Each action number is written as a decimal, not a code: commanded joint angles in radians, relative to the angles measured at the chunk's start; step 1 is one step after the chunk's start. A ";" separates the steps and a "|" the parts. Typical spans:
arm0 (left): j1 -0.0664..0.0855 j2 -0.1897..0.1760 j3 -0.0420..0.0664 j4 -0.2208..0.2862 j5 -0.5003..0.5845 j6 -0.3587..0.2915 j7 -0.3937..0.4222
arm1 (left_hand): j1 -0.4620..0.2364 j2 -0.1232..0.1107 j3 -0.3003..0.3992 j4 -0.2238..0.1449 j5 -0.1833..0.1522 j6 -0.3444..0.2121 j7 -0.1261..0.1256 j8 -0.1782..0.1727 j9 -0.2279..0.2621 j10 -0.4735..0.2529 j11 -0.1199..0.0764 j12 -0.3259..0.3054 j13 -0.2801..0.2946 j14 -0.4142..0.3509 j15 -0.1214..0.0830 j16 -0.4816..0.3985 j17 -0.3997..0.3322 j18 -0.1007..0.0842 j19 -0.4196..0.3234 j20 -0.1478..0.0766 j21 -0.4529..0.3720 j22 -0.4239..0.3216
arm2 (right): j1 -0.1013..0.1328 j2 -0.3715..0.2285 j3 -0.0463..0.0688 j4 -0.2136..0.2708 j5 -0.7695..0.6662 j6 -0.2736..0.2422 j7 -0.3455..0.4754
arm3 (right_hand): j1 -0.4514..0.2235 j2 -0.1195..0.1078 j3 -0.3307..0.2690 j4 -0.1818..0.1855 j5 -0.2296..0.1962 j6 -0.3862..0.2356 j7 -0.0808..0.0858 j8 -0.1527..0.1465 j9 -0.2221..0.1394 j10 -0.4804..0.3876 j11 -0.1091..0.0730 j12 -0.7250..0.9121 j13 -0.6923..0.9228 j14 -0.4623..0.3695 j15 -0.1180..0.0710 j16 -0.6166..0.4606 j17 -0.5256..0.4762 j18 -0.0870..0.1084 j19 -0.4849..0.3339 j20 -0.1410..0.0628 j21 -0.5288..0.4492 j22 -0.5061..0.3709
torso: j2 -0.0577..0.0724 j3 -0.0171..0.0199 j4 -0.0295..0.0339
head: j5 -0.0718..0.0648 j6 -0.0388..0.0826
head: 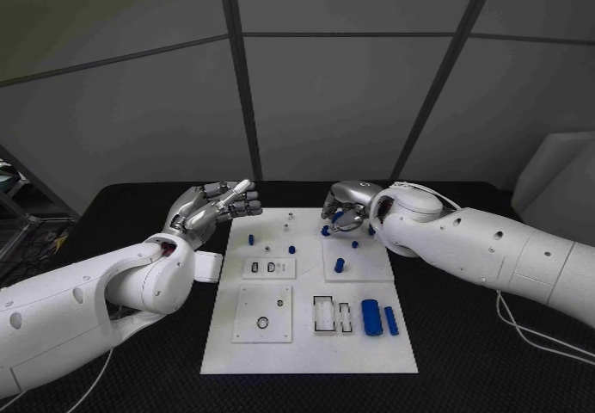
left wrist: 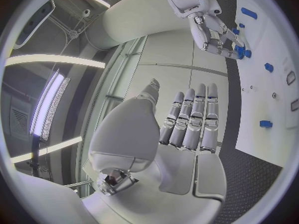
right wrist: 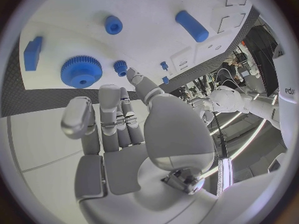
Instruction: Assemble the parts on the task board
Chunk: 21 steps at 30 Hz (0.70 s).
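The white task board (head: 310, 353) lies in the middle of the black table. At its far end my right hand (head: 345, 211) hangs with fingers pointing down over a blue gear (right wrist: 81, 71) and a small blue gear (right wrist: 120, 65); nothing sits between its fingers (right wrist: 109, 95). The left wrist view shows the same hand (left wrist: 215, 32) with its fingertips close to blue parts (left wrist: 239, 51). My left hand (head: 221, 205) is raised off the board's far left corner, fingers (left wrist: 194, 115) straight and side by side, thumb apart, holding nothing. A blue cylinder (head: 370, 317) and a blue bar (head: 390, 321) lie near the board's right edge.
Small blue pegs (head: 250, 239) (head: 292, 249) (head: 340, 263) stand on the board's far half. A blue block (right wrist: 32, 52) lies right of the gears; a round blue piece (right wrist: 113, 24) and a blue cylinder (right wrist: 191, 26) lie nearer than the gears. White sub-plates with slots (head: 264, 314) sit on the board. Black table (head: 471, 344) surrounds it.
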 commanded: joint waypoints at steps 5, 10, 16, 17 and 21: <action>0.002 -0.001 0.003 0.004 -0.009 0.019 0.000 | 0.009 0.000 0.001 -0.008 0.001 0.008 0.015 -0.001 -0.001 0.008 0.002 -0.008 0.000 0.007 -0.001 -0.008 0.000 -0.011 0.009 0.002 0.006 -0.002 | 0.003 0.014 0.001 -0.013 -0.033 0.061 -0.017 | -0.017 0.022 0.029 0.004 0.014 0.014 -0.006 0.002 0.003 0.010 -0.003 -0.003 0.000 0.028 0.006 0.124 0.119 -0.028 0.044 0.002 0.064 0.106 | 0.005 0.0002 0.0004 | 0.002 -0.003; 0.003 -0.001 0.004 0.004 -0.009 0.020 -0.003 | 0.009 0.000 0.001 -0.008 0.001 0.008 0.015 -0.001 -0.001 0.008 0.002 -0.008 0.000 0.007 -0.001 -0.008 0.000 -0.011 0.009 0.002 0.006 -0.002 | 0.003 0.022 0.001 -0.021 -0.034 0.078 -0.017 | -0.024 0.036 0.050 0.006 0.025 0.029 -0.010 0.003 0.004 0.024 -0.006 -0.002 0.000 0.029 0.005 0.173 0.165 -0.035 0.062 0.001 0.090 0.152 | 0.006 0.0004 0.0009 | 0.003 -0.005; 0.004 -0.003 0.004 0.006 -0.009 0.021 -0.004 | 0.009 0.000 0.001 -0.008 0.001 0.008 0.015 -0.001 -0.001 0.008 0.002 -0.008 0.000 0.007 -0.001 -0.008 0.000 -0.011 0.009 0.002 0.006 -0.002 | 0.003 0.030 0.001 -0.031 -0.034 0.092 -0.017 | -0.031 0.045 0.068 0.008 0.030 0.039 -0.012 0.002 0.005 0.033 -0.009 -0.003 -0.002 0.028 0.005 0.205 0.194 -0.040 0.073 0.000 0.106 0.180 | 0.009 0.0007 -0.0004 | 0.005 -0.007; 0.004 -0.003 0.004 0.006 -0.010 0.022 -0.004 | 0.009 0.000 0.001 -0.008 0.001 0.008 0.015 -0.001 -0.001 0.008 0.002 -0.008 0.000 0.007 -0.001 -0.008 0.000 -0.011 0.009 0.002 0.006 -0.002 | 0.003 0.031 0.001 -0.032 -0.034 0.093 -0.017 | -0.032 0.046 0.071 0.009 0.031 0.041 -0.012 0.002 0.005 0.035 -0.009 -0.003 -0.002 0.028 0.005 0.210 0.199 -0.041 0.075 0.000 0.109 0.185 | 0.009 0.0007 -0.0006 | 0.006 -0.008; 0.004 -0.004 0.005 0.006 -0.012 0.022 -0.005 | 0.009 0.000 0.001 -0.008 0.001 0.008 0.015 -0.001 -0.001 0.008 0.002 -0.008 0.000 0.007 -0.001 -0.008 0.000 -0.011 0.009 0.002 0.006 -0.002 | 0.003 0.035 0.001 -0.037 -0.034 0.100 -0.017 | -0.035 0.051 0.083 0.010 0.032 0.046 -0.014 0.002 0.005 0.039 -0.010 -0.003 -0.002 0.026 0.004 0.225 0.210 -0.042 0.078 0.000 0.115 0.195 | 0.009 0.0005 -0.0011 | 0.007 -0.010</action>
